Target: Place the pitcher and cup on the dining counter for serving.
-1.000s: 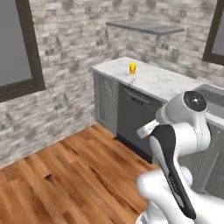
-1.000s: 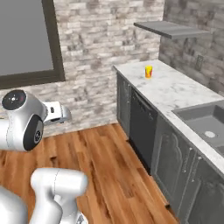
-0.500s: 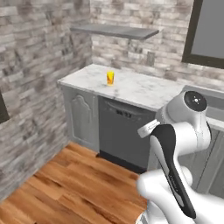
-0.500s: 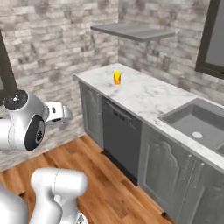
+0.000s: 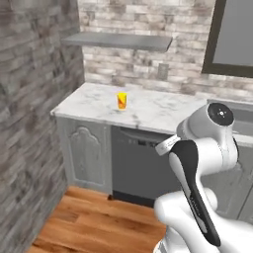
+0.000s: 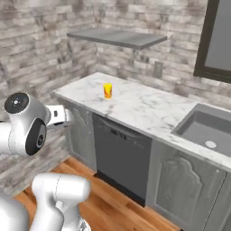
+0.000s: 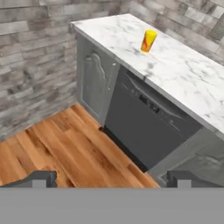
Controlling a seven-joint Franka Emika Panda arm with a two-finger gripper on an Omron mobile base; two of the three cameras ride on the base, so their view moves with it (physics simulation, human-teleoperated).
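The cup [image 5: 121, 100] stands upright on the marble tabletop [image 5: 163, 111] near its left end, about midway between front and back edges, above the dishwasher [image 6: 119, 155]. The pincer [image 7: 112, 178] hangs released, fingertips spread wide, grasping nothing, over the wood floor [image 7: 52, 144].

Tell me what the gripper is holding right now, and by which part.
Nothing. The gripper is open with only floor between its tips, and the cup stands apart on the marble worktop.
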